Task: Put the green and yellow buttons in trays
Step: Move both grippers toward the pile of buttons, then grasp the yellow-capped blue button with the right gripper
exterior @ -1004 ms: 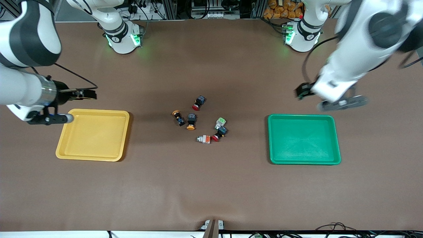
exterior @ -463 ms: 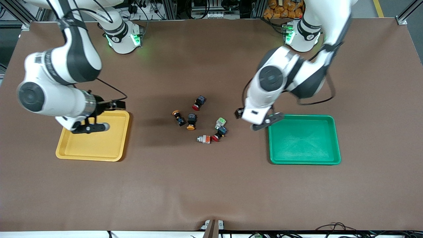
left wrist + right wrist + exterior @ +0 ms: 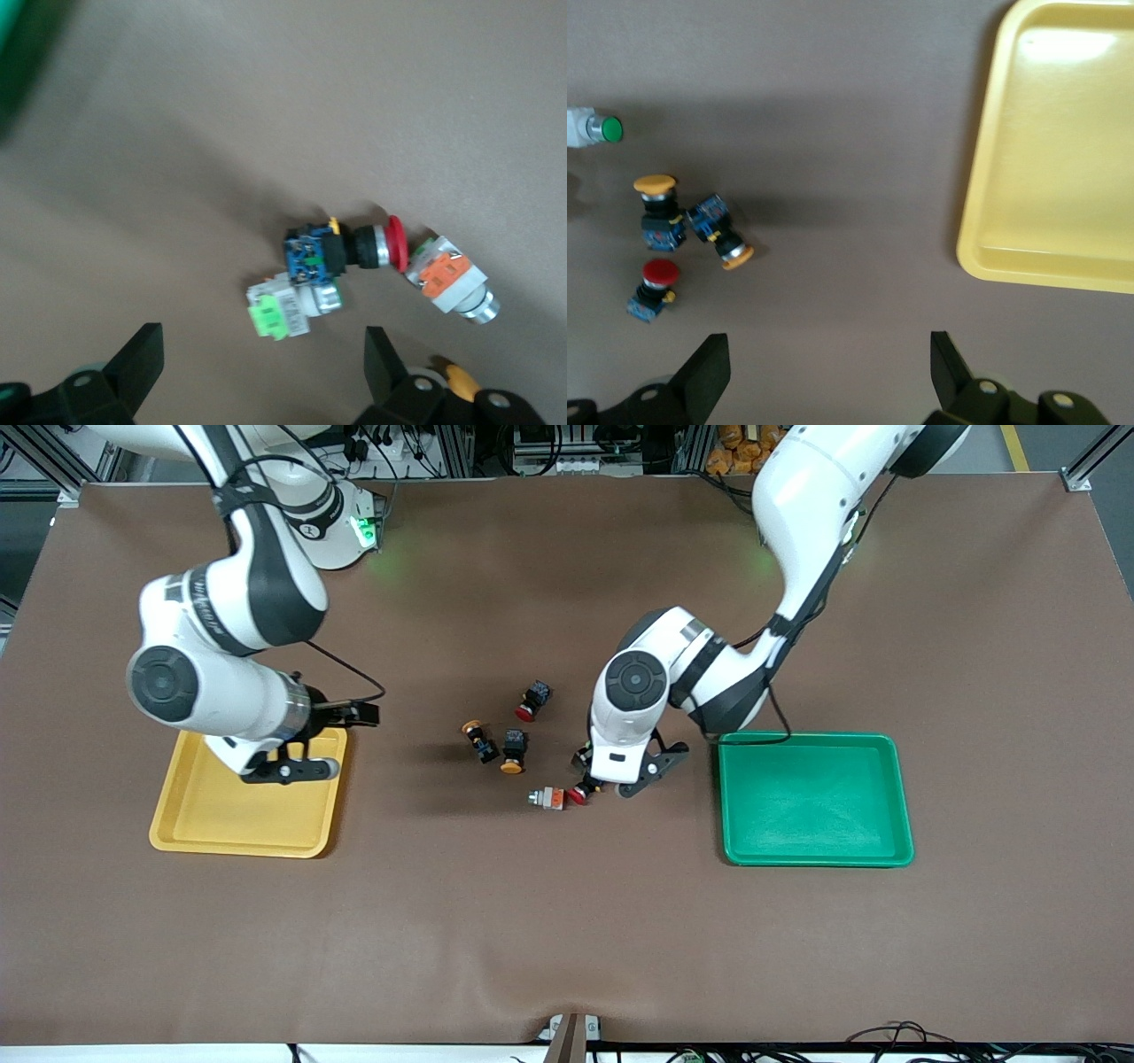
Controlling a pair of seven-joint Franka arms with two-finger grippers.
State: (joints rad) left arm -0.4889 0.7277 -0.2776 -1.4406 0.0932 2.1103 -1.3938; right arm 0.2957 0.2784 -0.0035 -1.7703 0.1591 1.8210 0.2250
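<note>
The green button (image 3: pixel 282 310), pale green on a white-grey body, lies on the mat touching a red-capped switch (image 3: pixel 350 251). My left gripper (image 3: pixel 263 367) hovers open just over it, and in the front view the left gripper (image 3: pixel 625 778) covers it. Two yellow buttons (image 3: pixel 479 740) (image 3: pixel 512 752) lie side by side toward the right arm's end of the cluster, and show in the right wrist view as yellow buttons (image 3: pixel 658 205) (image 3: pixel 723 235). My right gripper (image 3: pixel 354 741) is open and empty over the mat at the yellow tray's (image 3: pixel 239 849) inner edge. The green tray (image 3: pixel 815 737) is empty.
An orange-and-white switch (image 3: pixel 547 798) and the red-capped switch (image 3: pixel 578 792) lie nearest the front camera in the cluster. Another red-capped switch (image 3: pixel 532 701) lies farther from it. Bare brown mat surrounds the cluster and both trays.
Both arms swung in toward the middle. The left gripper went from the green tray's corner to over the green button; the right crossed the yellow tray to its inner edge. Both stayed open.
</note>
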